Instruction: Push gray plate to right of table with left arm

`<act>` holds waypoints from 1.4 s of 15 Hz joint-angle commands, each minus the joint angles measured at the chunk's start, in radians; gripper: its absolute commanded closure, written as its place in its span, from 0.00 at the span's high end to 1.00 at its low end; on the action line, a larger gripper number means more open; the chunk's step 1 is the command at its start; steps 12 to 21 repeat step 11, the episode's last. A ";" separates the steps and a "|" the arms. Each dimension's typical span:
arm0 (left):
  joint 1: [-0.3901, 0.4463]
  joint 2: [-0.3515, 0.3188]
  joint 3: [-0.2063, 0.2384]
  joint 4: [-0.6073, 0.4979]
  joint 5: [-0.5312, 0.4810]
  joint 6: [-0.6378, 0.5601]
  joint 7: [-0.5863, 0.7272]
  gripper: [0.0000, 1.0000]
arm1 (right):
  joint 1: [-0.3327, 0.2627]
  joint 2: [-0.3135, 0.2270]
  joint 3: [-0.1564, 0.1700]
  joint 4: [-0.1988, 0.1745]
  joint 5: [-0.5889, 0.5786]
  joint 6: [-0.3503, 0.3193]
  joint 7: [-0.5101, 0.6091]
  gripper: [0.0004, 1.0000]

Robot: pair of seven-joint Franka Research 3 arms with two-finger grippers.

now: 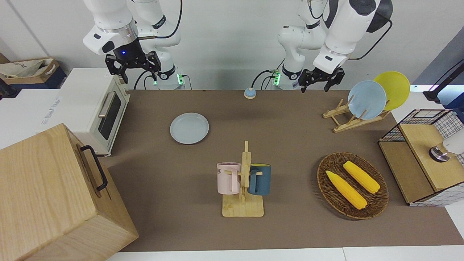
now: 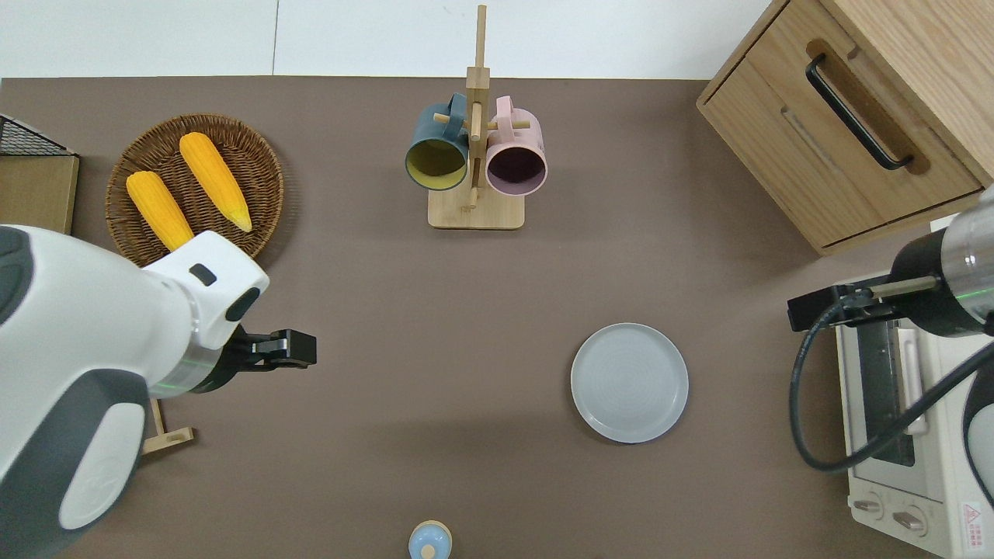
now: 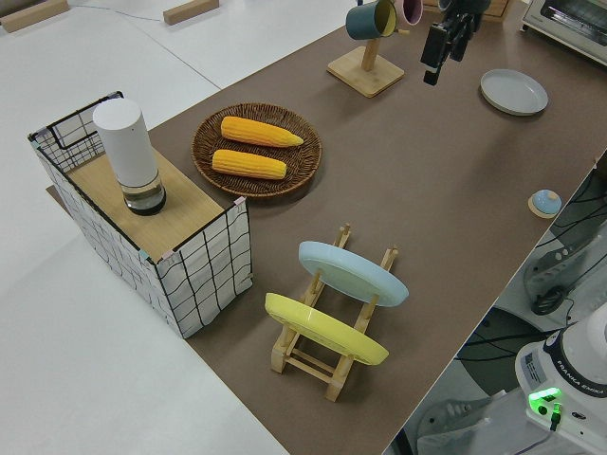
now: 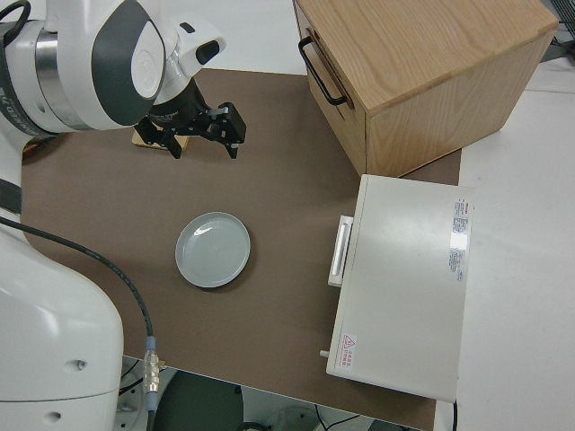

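On the table (image 1: 290, 127) lies one gray plate (image 1: 189, 128); both arms' fingers spread, empty.

A mug rack (image 1: 243, 188) holds a pink mug (image 1: 228, 177) and a dark blue mug (image 1: 260, 179). Two corn cobs (image 1: 351, 183) lie in a wicker basket (image 1: 377, 203). A toaster oven (image 1: 90, 108) stands beside a wooden cabinet (image 1: 50, 195).

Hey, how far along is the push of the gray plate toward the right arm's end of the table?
The push looks done: the round pale gray-blue plate lies flat on the brown table, toward the right arm's end near the white toaster oven. The left gripper is open, empty, well clear of the plate. Nothing looks left. The right arm is parked.
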 commanded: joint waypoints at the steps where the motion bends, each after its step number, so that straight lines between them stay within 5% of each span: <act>1: 0.002 -0.002 0.086 0.092 0.017 -0.082 0.124 0.99 | -0.011 -0.008 0.004 -0.001 0.008 -0.012 -0.003 0.98; 8: 0.003 0.007 0.152 0.176 0.017 -0.128 0.193 0.99 | -0.011 -0.008 0.006 -0.001 0.008 -0.012 -0.001 0.98; 21: 0.003 0.006 0.154 0.178 0.014 -0.128 0.192 0.99 | -0.011 -0.008 0.006 -0.001 0.008 -0.012 -0.003 0.98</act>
